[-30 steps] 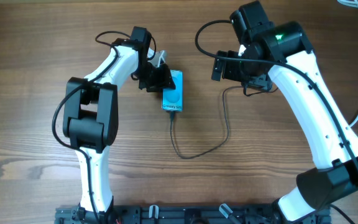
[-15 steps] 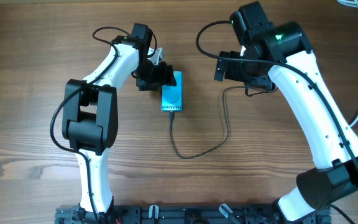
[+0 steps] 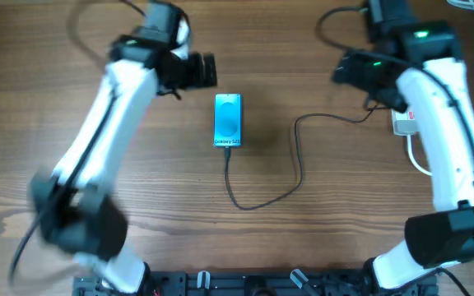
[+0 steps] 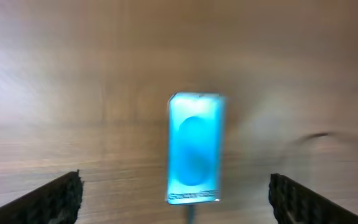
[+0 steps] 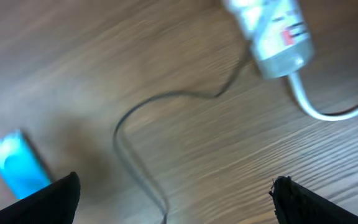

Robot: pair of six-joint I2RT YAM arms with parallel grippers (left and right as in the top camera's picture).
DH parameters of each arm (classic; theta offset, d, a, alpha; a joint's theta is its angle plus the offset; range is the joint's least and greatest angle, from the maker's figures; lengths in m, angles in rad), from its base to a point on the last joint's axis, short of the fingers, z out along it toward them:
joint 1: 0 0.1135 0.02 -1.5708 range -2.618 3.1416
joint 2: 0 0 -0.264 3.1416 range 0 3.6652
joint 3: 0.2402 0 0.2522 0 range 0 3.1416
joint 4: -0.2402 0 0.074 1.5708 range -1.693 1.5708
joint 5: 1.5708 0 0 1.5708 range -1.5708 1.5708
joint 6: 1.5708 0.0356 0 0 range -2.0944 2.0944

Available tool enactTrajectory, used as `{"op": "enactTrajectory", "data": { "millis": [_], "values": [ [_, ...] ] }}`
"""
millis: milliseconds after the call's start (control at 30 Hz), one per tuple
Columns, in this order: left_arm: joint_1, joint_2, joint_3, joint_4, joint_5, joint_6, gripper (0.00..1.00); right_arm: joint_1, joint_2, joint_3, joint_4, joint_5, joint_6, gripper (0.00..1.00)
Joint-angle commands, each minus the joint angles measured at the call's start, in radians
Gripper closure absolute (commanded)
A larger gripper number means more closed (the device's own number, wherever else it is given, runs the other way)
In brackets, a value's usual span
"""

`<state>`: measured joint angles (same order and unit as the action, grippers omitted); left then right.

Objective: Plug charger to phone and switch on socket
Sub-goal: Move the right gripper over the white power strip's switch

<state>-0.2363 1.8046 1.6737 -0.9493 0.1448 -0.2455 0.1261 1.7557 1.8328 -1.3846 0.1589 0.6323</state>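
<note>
Charger [image 3: 302,173] cable meets the phone [image 3: 228,120] at its lower end.

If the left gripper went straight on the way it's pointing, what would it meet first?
Likely the phone, centred ahead between the left gripper's open fingers; depth is unclear.

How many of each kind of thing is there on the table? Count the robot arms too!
phone: 1
black charger cable: 1
white power strip: 1
robot arms, the left arm and the right arm: 2
Total: 5
</note>
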Motion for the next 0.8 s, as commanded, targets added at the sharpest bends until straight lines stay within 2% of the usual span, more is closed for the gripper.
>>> {"op": "enactTrajectory", "data": {
  "millis": [0, 167, 333, 533, 700, 767],
  "values": [
    [0.003, -0.19, 0.016, -0.001, -0.099, -0.002, 0.0, -0.128, -0.012, -0.009, 0.027, 0.024, 0.022, 0.0],
    [0.003, -0.28, 0.016, -0.009, -0.101, -0.002, 0.0, -0.294, -0.01, -0.01, 0.091, 0.025, 0.021, 0.0],
    [0.003, -0.297, 0.016, -0.01, -0.101, -0.002, 0.0, -0.439, -0.005, -0.094, 0.246, 0.024, -0.018, 0.0],
    [0.003, -0.296, 0.015, -0.01, -0.101, -0.002, 0.0, -0.531, 0.058, -0.182, 0.386, 0.013, -0.083, 0.0],
    [0.003, -0.296, 0.015, -0.01, -0.101, -0.002, 0.0, -0.566, 0.143, -0.19, 0.461, -0.145, -0.23, 0.0],
    [0.003, -0.296, 0.015, -0.01, -0.101, -0.002, 0.0, -0.567, 0.182, -0.19, 0.468, -0.146, -0.237, 0.0]
  ]
}}
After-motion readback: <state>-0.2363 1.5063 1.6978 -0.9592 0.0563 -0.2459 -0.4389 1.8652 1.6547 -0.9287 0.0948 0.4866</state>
